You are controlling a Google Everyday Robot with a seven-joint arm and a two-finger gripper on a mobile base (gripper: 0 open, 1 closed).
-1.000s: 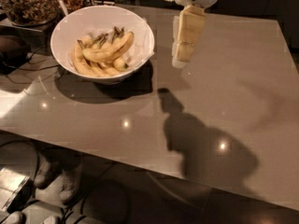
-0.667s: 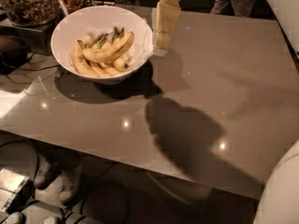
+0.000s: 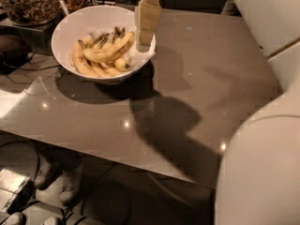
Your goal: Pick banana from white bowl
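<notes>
A large white bowl [image 3: 70,25] sits at the table's far left and holds a bunch of yellow bananas [image 3: 101,55]. My gripper [image 3: 145,42] hangs from above over the bowl's right rim, its cream fingers pointing down just right of the bananas. It holds nothing that I can see. My arm's white casing [image 3: 262,158] fills the right side of the view.
A dark glass jar of nuts [image 3: 28,3] stands behind the bowl at the far left. The grey table [image 3: 197,93] stretches to the right. Cables and shoes [image 3: 61,182] lie on the floor below the table's front edge.
My gripper has moved left, from over the bare table to over the bowl's right rim. My arm's casing has come into view on the right.
</notes>
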